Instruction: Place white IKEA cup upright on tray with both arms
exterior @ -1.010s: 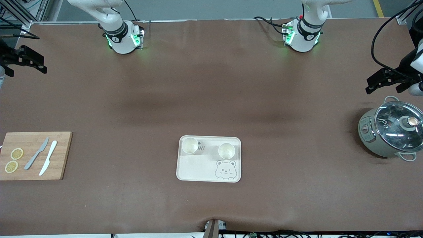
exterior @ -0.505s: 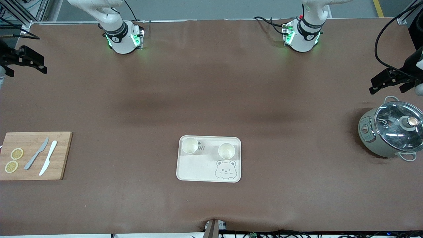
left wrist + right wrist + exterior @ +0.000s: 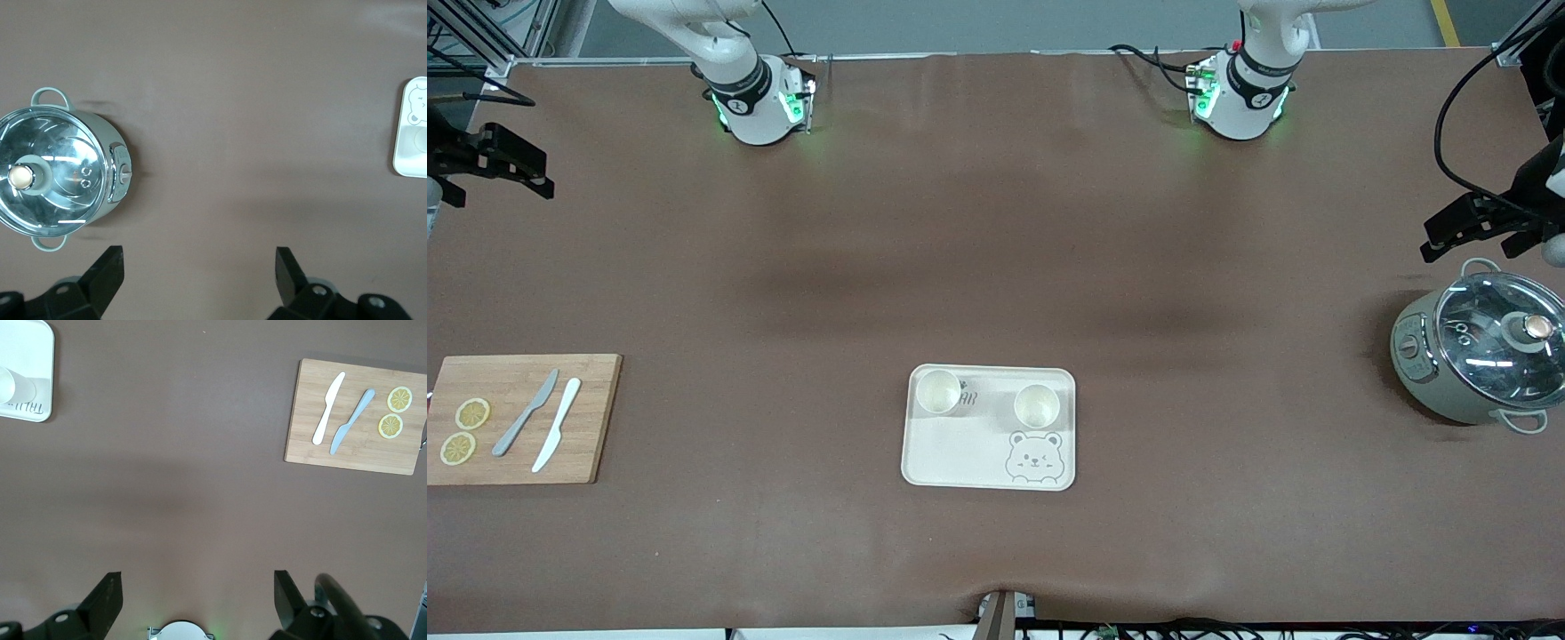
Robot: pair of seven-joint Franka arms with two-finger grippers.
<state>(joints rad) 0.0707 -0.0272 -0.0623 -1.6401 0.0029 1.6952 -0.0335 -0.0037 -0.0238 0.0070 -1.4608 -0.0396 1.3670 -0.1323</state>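
The cream tray with the bear drawing (image 3: 951, 453) lies in the middle of the table, near the front camera. Two white cups stand upright on it, one (image 3: 938, 392) toward the right arm's end and one (image 3: 1037, 405) toward the left arm's end. My left gripper (image 3: 1449, 233) is open and empty, up over the table's end next to the pot; its wrist view shows its jaws wide apart (image 3: 199, 277). My right gripper (image 3: 534, 169) is open and empty over the other end of the table; its wrist view (image 3: 198, 597) shows the same. Both are well apart from the tray.
A grey-green cooking pot with a glass lid (image 3: 1480, 356) stands at the left arm's end. A wooden cutting board (image 3: 525, 418) with two knives and two lemon slices lies at the right arm's end. Brown table surface lies between them.
My left gripper has drawn back a little toward its end of the table. The right gripper, tray and cups have not moved.
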